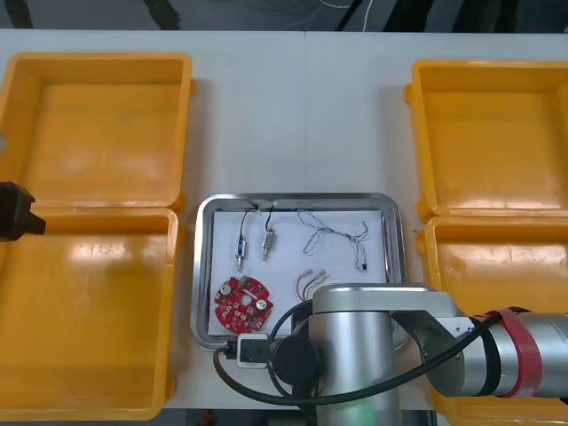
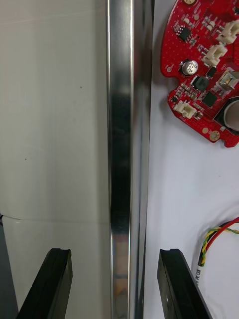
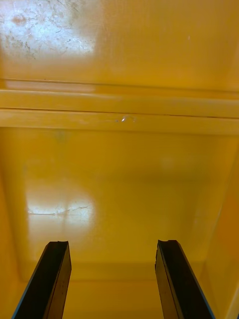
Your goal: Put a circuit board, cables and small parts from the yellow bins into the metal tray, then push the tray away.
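Note:
The metal tray (image 1: pixel 204 266), white inside, lies at the table's middle. In it are a round red circuit board (image 1: pixel 243 302), two small metal parts (image 1: pixel 269 240), a twisted blue and white cable (image 1: pixel 330 234) and a red and yellow cable (image 1: pixel 306 282). My right arm (image 1: pixel 373 346) covers the tray's near edge. In the right wrist view my right gripper (image 2: pixel 115 284) is open, one finger on each side of the tray's shiny rim (image 2: pixel 122 149), with the circuit board (image 2: pixel 204 70) and the red and yellow cable (image 2: pixel 219 238) just inside. My left gripper (image 3: pixel 113 279) is open over a yellow bin (image 3: pixel 119 174).
Two yellow bins stand at the left (image 1: pixel 98 124) (image 1: pixel 89 311) and two at the right (image 1: pixel 488 133) (image 1: pixel 497 266), all bare inside. The left arm (image 1: pixel 13 213) sits at the far left edge between the left bins. Bare table lies beyond the tray.

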Tool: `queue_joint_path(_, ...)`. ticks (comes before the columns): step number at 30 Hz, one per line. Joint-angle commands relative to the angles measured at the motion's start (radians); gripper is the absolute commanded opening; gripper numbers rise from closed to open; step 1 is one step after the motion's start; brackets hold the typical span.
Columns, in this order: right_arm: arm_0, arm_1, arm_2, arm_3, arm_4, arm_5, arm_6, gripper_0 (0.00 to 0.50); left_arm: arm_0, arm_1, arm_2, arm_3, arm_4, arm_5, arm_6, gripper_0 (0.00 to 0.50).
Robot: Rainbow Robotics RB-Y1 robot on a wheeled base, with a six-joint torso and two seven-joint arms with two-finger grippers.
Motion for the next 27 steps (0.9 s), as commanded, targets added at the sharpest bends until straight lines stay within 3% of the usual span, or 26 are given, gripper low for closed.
queue_joint_path(1,0.012,0.039,0.032,0.001,0.019,0.004,-0.041,0.5,0.016,0.034,0.027,-0.027,0.008,0.007,-0.058,0.5)
queue_joint_path(13,0.012,0.078,0.032,0.058,0.036,-0.002,-0.057,0.5,0.016,0.034,0.027,-0.027,0.008,0.007,-0.058,0.5)
queue_joint_path(27,0.012,0.078,0.052,0.075,0.076,-0.016,-0.058,0.5,0.016,0.034,0.027,-0.027,0.008,0.007,-0.058,0.5)
